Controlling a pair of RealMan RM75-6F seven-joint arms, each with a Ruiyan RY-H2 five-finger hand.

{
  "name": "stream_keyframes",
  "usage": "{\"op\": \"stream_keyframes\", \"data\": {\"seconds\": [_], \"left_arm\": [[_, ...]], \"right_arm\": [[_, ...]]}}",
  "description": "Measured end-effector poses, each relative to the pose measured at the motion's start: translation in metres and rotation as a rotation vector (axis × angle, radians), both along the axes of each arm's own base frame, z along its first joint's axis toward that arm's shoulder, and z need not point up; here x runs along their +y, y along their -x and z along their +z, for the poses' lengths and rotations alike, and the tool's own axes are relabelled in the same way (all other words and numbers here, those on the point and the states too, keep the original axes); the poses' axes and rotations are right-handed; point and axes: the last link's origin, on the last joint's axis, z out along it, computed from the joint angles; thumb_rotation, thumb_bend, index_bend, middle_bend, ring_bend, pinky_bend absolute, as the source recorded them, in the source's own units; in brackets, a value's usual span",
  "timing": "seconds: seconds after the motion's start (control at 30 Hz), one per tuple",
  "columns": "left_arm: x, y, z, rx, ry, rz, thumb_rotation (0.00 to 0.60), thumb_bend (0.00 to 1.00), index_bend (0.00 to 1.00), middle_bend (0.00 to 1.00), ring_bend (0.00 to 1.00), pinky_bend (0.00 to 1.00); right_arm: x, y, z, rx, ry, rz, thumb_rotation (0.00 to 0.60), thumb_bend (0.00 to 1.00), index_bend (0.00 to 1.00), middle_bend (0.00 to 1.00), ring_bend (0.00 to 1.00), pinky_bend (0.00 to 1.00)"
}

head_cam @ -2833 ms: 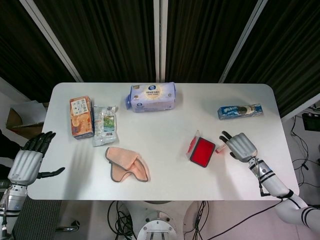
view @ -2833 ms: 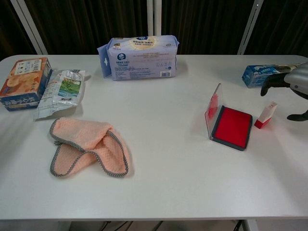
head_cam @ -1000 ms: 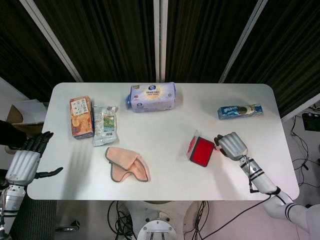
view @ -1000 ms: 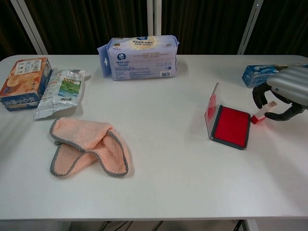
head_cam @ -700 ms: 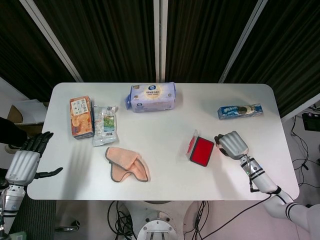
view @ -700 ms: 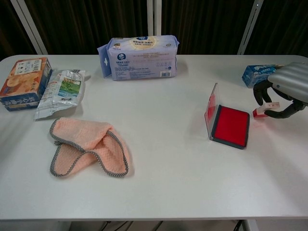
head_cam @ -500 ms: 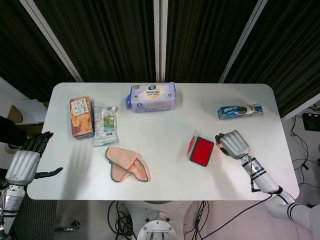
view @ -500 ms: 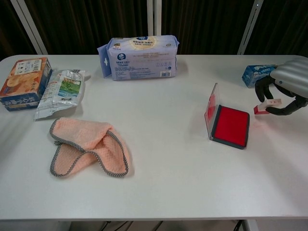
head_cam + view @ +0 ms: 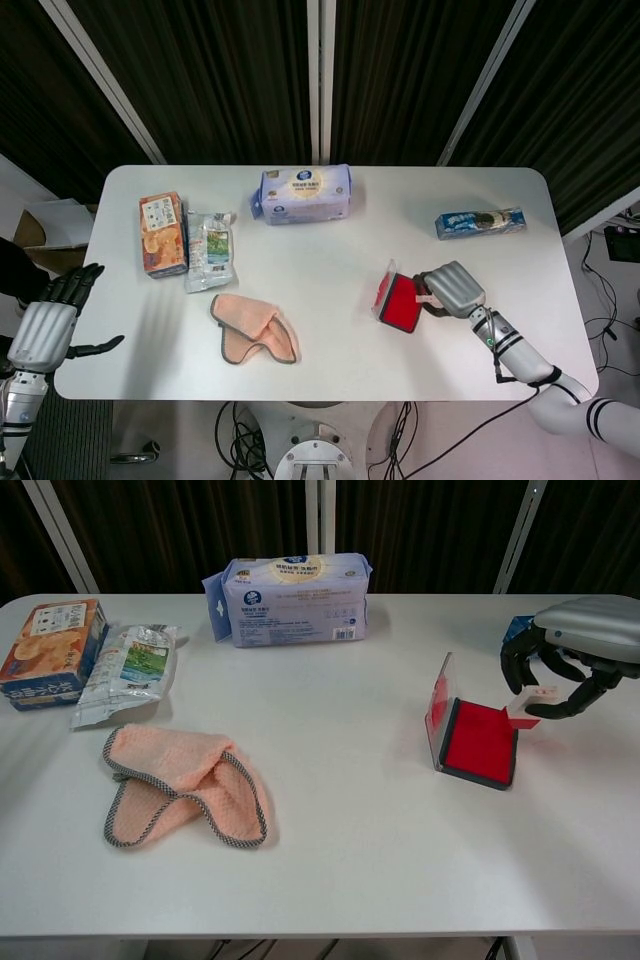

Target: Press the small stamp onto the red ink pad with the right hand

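Note:
The red ink pad (image 9: 481, 742) lies open on the table's right part, its clear lid (image 9: 440, 706) standing up on its left side; in the head view the red ink pad (image 9: 402, 303) is partly under my hand. My right hand (image 9: 572, 640) grips the small stamp (image 9: 530, 701), a white body with a red base, and holds it in the air over the pad's right edge. In the head view most of the stamp (image 9: 424, 297) shows between my right hand's fingers. My left hand (image 9: 48, 323) hangs off the table's left edge, fingers apart, holding nothing.
A peach cloth (image 9: 182, 783) lies front left. An orange box (image 9: 47, 650) and a snack bag (image 9: 128, 672) sit far left. A tissue pack (image 9: 292, 598) is at the back centre. A blue packet (image 9: 479, 222) lies behind my right hand.
My right hand closed on the stamp, lifted it off the table and carried it left, over the ink pad's right edge. The left hand stayed put.

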Motion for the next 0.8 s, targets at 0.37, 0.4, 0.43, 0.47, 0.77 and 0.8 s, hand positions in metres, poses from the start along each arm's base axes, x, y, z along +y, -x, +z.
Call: {"op": "stream_keyframes", "data": {"seconds": [0.37,0.4,0.43,0.47,0.77,0.8], "left_arm": [[0.001,0.003,0.0,-0.003,-0.001,0.005,0.398,0.03,0.01,0.08,0.08,0.17],[0.001,0.004,0.0,-0.004,-0.001,0.006,0.397,0.03,0.01,0.08,0.08,0.17],[0.002,0.004,0.0,-0.005,-0.001,0.007,0.396,0.03,0.01,0.08,0.08,0.17],[0.002,0.005,0.0,-0.005,-0.001,0.008,0.395,0.03,0.01,0.08,0.08,0.17],[0.002,0.008,0.001,-0.009,-0.002,0.014,0.395,0.03,0.01,0.08,0.08,0.17],[0.002,0.008,0.001,-0.009,-0.002,0.014,0.395,0.03,0.01,0.08,0.08,0.17]], "right_arm": [[-0.013,-0.031,-0.008,0.059,-0.116,-0.071,0.6,0.38,0.69,0.61,0.76,0.99],[-0.014,-0.033,-0.009,0.061,-0.117,-0.071,0.6,0.38,0.69,0.61,0.76,0.99],[-0.014,-0.034,-0.01,0.063,-0.118,-0.071,0.6,0.38,0.69,0.61,0.76,0.99],[-0.015,-0.035,-0.011,0.067,-0.119,-0.071,0.6,0.38,0.69,0.62,0.76,0.99],[-0.018,-0.037,-0.021,0.099,-0.128,-0.084,0.6,0.39,0.7,0.62,0.76,0.99],[-0.018,-0.037,-0.022,0.101,-0.128,-0.085,0.6,0.39,0.7,0.62,0.76,0.99]]}}
